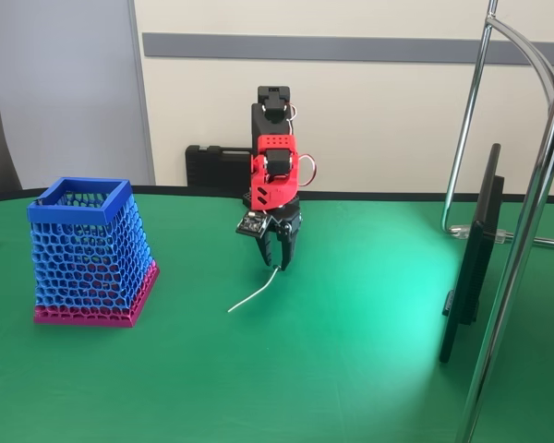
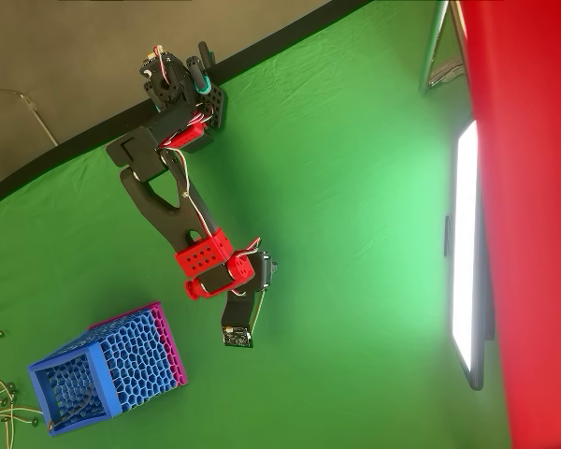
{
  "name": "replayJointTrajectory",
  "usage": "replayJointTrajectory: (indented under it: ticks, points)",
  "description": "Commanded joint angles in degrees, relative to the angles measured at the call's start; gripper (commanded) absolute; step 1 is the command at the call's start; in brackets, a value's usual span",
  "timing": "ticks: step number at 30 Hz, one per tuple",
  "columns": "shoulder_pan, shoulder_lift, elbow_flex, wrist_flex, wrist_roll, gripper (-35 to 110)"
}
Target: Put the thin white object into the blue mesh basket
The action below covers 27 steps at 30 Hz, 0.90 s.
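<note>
At the fingertips of our part-open black end effector [image 1: 279, 258], the thin white curved strip [image 1: 254, 293] trails onto the green felt table [image 1: 351, 351]. Leftward stands the blue honeycomb mesh basket [image 1: 88, 249]; rightward, a black monitor [image 1: 475, 249].

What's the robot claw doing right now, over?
Gripper part open at thin white object, its low end near the green table. Blue mesh basket stands left in the fixed view. Nothing between them.
</note>
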Motion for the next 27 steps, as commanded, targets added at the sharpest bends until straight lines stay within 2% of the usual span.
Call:
replayJointTrajectory:
  ticks: [1, 27]
  points:
    - [0.26, 0.44, -1.85, 0.26, 0.62, 18]
    - [0.79, -4.57, -4.57, 0.53, 0.62, 17]
